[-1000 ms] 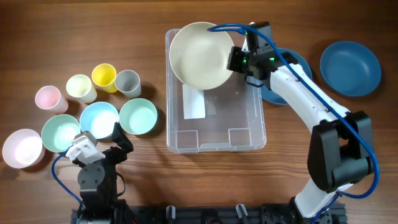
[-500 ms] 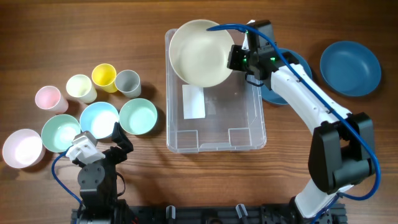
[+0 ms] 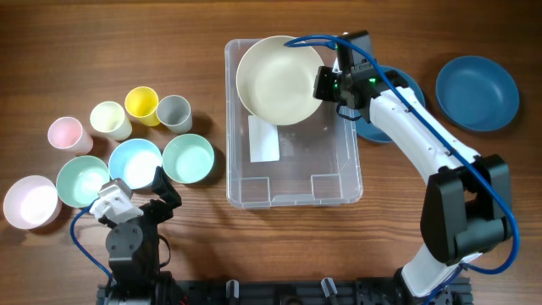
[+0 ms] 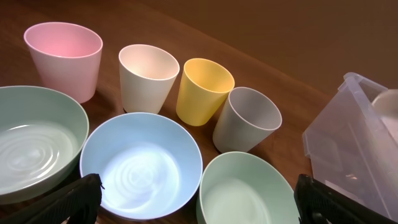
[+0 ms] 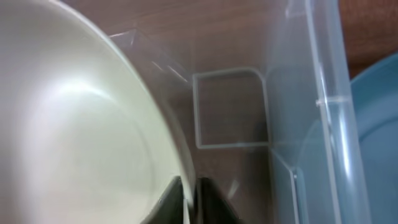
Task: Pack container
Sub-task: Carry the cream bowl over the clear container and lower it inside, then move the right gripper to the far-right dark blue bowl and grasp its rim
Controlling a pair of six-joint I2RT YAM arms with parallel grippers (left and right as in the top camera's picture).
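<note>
The container (image 3: 334, 182) is a large clear plastic bin with a white label, in the middle of the table. My right gripper (image 3: 325, 82) is starting to open on the rim of a cream bowl (image 3: 278, 78) inside the bin's far end. In the right wrist view the fingers (image 5: 189, 200) are parting around the cream bowl's rim (image 5: 74, 143) next to the bin wall (image 5: 311, 124). My left gripper (image 3: 135, 199) is open and empty at the near left, in front of a light blue bowl (image 4: 140, 163) and a mint bowl (image 4: 245, 190).
Pink (image 3: 64, 134), cream (image 3: 109, 119), yellow (image 3: 141, 104) and grey (image 3: 174, 112) cups stand at left. A pale green bowl (image 3: 82, 180) and a pink bowl (image 3: 31, 202) sit near them. Two dark blue bowls (image 3: 477, 91) (image 3: 398, 106) lie at right.
The right gripper has moved the cream bowl a little to the right and toward me, further inside the bin. The left arm has not moved.
</note>
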